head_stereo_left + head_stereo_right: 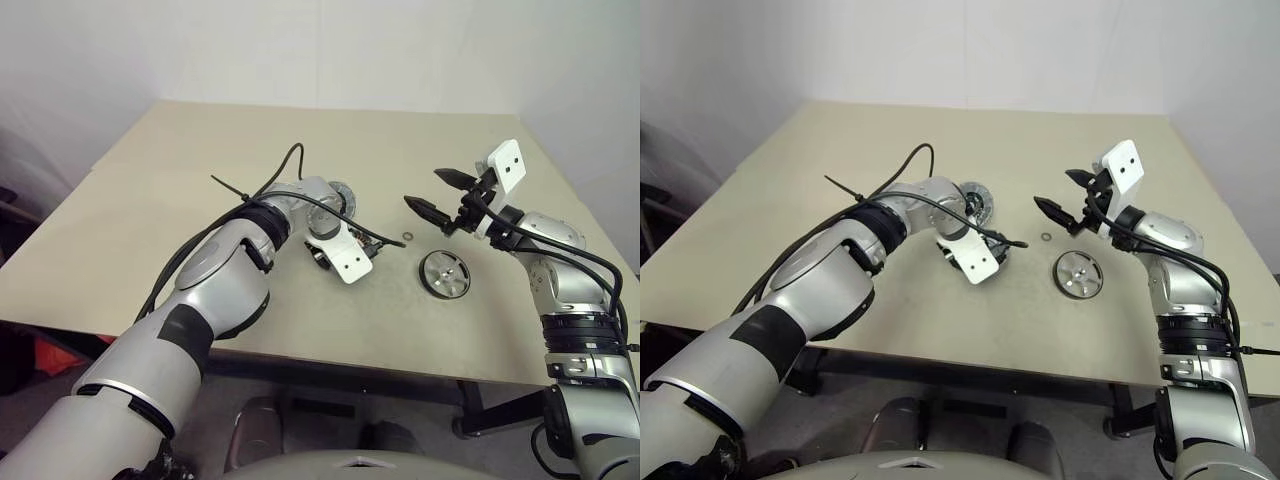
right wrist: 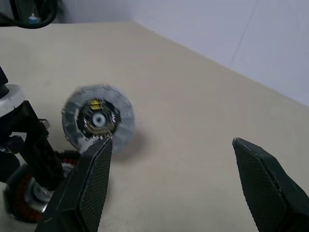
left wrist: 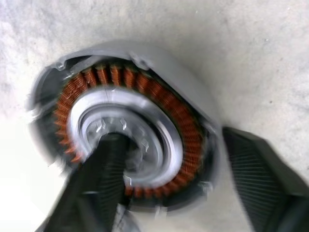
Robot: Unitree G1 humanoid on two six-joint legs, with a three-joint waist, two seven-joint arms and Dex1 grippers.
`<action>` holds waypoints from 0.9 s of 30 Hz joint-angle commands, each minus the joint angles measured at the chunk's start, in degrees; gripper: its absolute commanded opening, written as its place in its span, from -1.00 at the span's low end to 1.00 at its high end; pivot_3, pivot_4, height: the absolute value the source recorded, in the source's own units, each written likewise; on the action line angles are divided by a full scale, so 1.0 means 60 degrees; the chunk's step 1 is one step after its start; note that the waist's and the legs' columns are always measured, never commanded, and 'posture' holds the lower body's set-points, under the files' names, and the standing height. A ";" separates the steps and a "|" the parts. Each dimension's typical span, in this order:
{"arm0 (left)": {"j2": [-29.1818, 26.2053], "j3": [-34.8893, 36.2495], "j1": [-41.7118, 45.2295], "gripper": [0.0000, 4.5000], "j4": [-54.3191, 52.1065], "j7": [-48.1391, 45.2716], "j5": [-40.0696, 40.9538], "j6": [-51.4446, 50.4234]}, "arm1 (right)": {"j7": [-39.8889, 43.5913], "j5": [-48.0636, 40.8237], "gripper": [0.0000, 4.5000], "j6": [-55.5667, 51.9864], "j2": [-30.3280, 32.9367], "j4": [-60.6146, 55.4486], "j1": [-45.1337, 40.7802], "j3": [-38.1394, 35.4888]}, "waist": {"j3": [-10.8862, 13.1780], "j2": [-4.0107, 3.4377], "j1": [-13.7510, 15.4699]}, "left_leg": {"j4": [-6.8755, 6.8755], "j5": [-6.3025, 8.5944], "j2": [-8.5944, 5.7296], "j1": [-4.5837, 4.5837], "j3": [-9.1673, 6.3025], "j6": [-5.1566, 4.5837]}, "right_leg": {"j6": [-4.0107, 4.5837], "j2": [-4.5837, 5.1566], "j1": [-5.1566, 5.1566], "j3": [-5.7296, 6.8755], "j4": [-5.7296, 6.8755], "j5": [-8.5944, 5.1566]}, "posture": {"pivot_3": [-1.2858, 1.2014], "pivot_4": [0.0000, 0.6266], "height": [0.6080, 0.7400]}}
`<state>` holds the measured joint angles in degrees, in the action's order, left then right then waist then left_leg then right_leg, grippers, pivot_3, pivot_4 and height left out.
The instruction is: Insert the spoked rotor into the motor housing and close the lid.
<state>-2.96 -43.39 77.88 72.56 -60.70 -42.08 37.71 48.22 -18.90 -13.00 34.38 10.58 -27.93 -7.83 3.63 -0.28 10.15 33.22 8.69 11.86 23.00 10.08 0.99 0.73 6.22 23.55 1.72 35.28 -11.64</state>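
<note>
The motor housing, a dark ring of copper coils with a grey rim around it, lies on the table under my left gripper. One finger reaches into its open centre. The other stands just outside the rim, a little apart, so the gripper is open. The lid, a grey disc with a dark hub and yellow mark, sits just behind that wrist and looks tilted up. The spoked rotor, a round silver piece with a dark rim, rests to the right. My right gripper hovers open above the table, beyond the rotor.
A tiny washer ring lies between the left gripper and the rotor. A black cable loops over my left forearm. The beige table has free room at the back and left. Its front edge is near.
</note>
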 commanded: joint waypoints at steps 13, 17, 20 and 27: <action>-0.0321 0.2111 -0.0013 0.99 -0.1312 -0.2028 0.2557 -0.1188 | 0.0027 -0.0171 1.00 0.0110 -0.0035 -0.0209 -0.0237 -0.0133 | 0.0000 -0.0001 0.0012 | -0.0003 -0.0008 -0.0003 -0.0002 -0.0001 -0.0012 | -0.0001 0.0012 -0.0011 0.0014 0.0000 0.0000 | 0.03 -1.00 1.00; -0.1174 0.3112 -0.0846 0.99 -0.3488 -0.3561 0.4030 -0.3224 | -0.0099 -0.0136 1.00 0.0001 -0.0232 -0.0244 -0.0202 -0.0034 | -0.0003 -0.0007 -0.0040 | -0.0011 -0.0008 -0.0001 -0.0016 0.0004 -0.0012 | 0.0000 0.0007 -0.0010 0.0013 0.0004 0.0000 | 0.03 -1.00 1.00; -0.1782 0.3789 -0.1659 0.99 -0.5544 -0.4020 0.4929 -0.5292 | -0.0526 0.0306 1.00 -0.0023 -0.0439 -0.0178 -0.0023 0.0252 | 0.0001 -0.0013 -0.0031 | -0.0017 -0.0009 0.0003 -0.0021 0.0005 -0.0011 | 0.0001 -0.0001 -0.0007 0.0016 0.0012 0.0000 | 0.03 -1.00 1.00; -0.3077 0.5833 -0.3233 0.99 -0.8507 -0.2407 0.6369 -0.9366 | -0.1699 0.0968 1.00 -0.0368 -0.0960 -0.0238 0.0303 0.0558 | 0.0009 -0.0024 -0.0169 | -0.0018 -0.0009 -0.0001 -0.0012 0.0005 -0.0007 | -0.0001 0.0009 -0.0007 0.0009 0.0003 -0.0002 | 0.03 -1.00 1.00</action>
<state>-20.52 -12.35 59.24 25.82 -78.26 -6.78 -12.83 39.31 -13.38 -14.82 28.02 10.82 -25.61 -3.61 3.68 -0.43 9.14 33.11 8.64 11.85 22.96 10.11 0.95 0.72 6.28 23.51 1.78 35.28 -11.65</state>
